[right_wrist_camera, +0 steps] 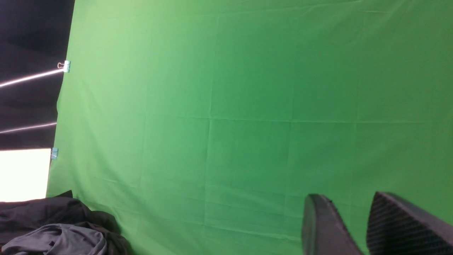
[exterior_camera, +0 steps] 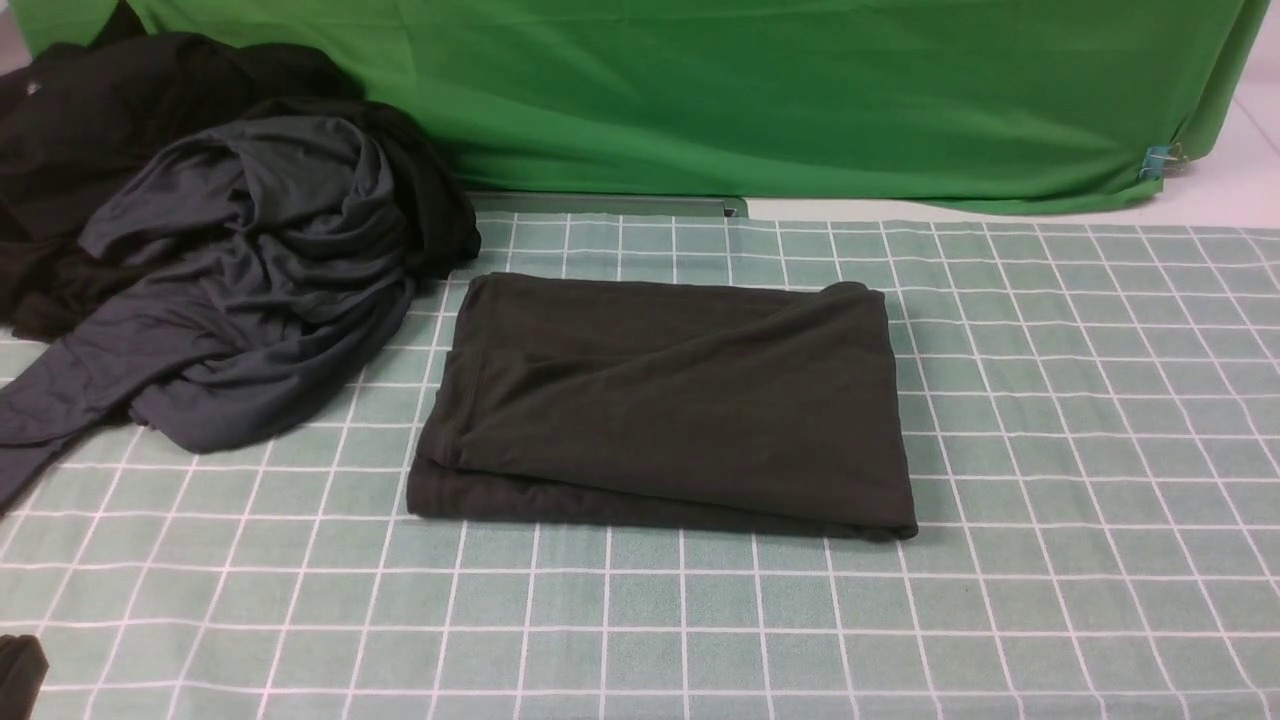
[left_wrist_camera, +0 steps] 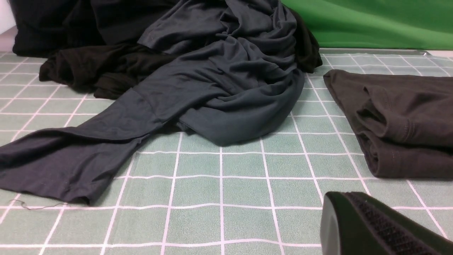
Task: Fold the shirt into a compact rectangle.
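Observation:
The shirt [exterior_camera: 670, 400] lies folded into a dark brownish-black rectangle in the middle of the checked tablecloth [exterior_camera: 1100, 420], its layered edge toward me. Its left end [left_wrist_camera: 400, 124] shows in the left wrist view, stacked in folds. My left gripper [left_wrist_camera: 345, 199] hovers low over the cloth, short of that end and clear of it, shut and empty. In the front view it is only a dark tip [exterior_camera: 18, 675] at the near left corner. My right gripper [right_wrist_camera: 346, 195] points at the green backdrop, its fingers apart with nothing between them. The front view does not show it.
A slate blue-grey garment [exterior_camera: 250, 280] sprawls at the left, one part trailing toward the near edge [left_wrist_camera: 70, 163]. Black garments [exterior_camera: 110, 120] are heaped behind it. A green backdrop [exterior_camera: 800, 90] hangs behind the table's far edge.

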`<state>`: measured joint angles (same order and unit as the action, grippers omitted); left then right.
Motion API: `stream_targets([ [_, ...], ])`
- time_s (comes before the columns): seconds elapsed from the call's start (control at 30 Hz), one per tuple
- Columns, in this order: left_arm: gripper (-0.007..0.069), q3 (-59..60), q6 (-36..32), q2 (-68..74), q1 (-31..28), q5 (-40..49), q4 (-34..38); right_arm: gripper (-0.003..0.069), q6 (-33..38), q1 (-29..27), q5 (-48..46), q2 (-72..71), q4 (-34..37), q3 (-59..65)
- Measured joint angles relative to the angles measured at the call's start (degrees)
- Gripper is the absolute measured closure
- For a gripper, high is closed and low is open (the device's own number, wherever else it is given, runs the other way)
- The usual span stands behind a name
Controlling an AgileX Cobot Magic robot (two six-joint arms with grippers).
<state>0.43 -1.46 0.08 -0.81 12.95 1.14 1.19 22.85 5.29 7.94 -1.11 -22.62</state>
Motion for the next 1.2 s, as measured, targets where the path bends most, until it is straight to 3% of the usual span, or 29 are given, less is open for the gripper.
stream_targets([
  [0.23,0.0623,0.0,0.0,0.0,0.0,0.0,0.0,0.0457,4.11,-0.7,-3.13,-0.36,0.0,0.0],
  [0.5,0.0623,0.0,-0.06,0.0,0.0,0.0,0.0,0.0439,11.34,-16.28,-24.05,-1.07,0.0,4.42],
  [0.77,0.0623,0.0,-0.06,0.0,0.0,0.0,-0.24,0.0426,11.79,-23.95,-17.82,-6.41,0.19,21.32],
  [1.2,0.0623,0.0,-0.17,-0.11,0.0,0.28,-0.41,0.0418,7.54,-24.82,-19.93,-7.81,0.27,23.02],
])
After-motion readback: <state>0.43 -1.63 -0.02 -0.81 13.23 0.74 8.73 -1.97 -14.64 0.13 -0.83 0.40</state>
